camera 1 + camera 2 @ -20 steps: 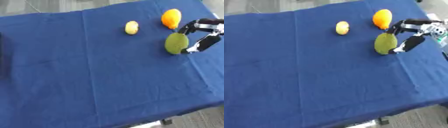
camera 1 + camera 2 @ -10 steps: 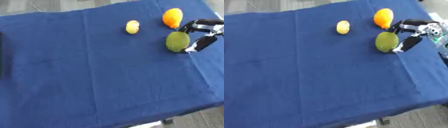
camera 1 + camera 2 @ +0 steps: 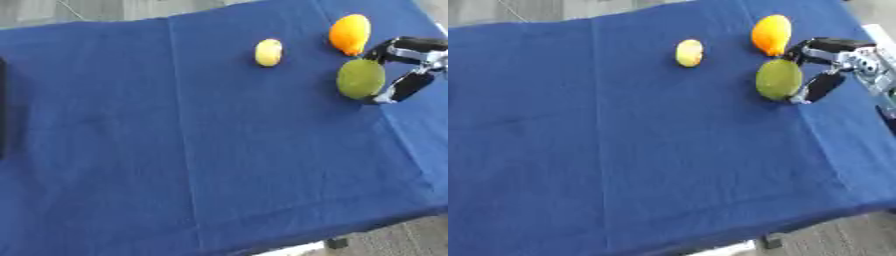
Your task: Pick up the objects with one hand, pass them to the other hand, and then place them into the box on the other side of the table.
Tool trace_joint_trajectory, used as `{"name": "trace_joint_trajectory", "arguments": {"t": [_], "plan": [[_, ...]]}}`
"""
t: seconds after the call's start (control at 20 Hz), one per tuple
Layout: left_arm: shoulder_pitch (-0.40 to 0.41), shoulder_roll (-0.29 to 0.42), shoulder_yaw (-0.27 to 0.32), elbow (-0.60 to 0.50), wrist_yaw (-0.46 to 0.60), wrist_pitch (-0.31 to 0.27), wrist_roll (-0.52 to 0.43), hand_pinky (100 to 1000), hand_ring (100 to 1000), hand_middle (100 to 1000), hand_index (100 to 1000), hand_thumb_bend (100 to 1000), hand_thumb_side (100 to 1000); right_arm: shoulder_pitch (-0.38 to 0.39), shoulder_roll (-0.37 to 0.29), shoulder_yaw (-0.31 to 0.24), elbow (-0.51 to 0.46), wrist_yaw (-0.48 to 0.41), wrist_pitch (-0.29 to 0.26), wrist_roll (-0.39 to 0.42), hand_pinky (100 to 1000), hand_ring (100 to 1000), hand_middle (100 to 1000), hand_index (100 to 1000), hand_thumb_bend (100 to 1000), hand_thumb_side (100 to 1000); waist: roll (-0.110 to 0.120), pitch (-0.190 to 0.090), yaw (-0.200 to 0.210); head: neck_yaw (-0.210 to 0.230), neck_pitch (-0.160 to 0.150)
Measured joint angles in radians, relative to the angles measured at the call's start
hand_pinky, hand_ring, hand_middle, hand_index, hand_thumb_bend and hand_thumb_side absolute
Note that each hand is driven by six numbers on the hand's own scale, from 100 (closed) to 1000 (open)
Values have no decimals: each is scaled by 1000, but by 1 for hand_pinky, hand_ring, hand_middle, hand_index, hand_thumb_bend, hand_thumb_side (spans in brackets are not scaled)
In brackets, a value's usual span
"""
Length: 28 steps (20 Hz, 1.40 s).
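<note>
Green fruit (image 3: 779, 79) is clasped by the curled fingers of the right hand (image 3: 833, 62) on the blue table (image 3: 623, 150); just beyond it an orange fruit (image 3: 771, 34) is seen, left of that a yellow fruit (image 3: 689, 52).

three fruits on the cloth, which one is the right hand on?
The green fruit: the right hand has fingers curled around its right side. The orange fruit lies just beyond it, and the small yellow fruit sits apart to the left; neither is held.
</note>
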Motion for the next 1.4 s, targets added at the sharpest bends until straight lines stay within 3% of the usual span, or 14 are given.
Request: {"name": "trace_joint_trajectory", "arguments": {"t": [0.25,0.45,0.7,1.4], "plan": [[2,0,0,-3,0,0,0,748,861,891,878,677,661,-9,16,7,11,3,-2,-34,809,725,598,716,449,100,2,0,3,0,0],[3,0,0,-6,0,0,0,749,861,891,878,675,662,-8,22,13,19,-20,7,-78,795,700,546,668,361,100,2,0,3,0,0],[3,0,0,-6,0,1,-1,749,861,891,878,673,663,5,24,13,15,-59,22,-122,793,697,536,659,319,100,1,0,4,2,0],[7,0,0,-6,0,4,-4,750,861,892,879,668,665,46,-29,11,-108,-158,40,-32,794,703,553,677,348,100,-10,-1,-1,10,0]]}}
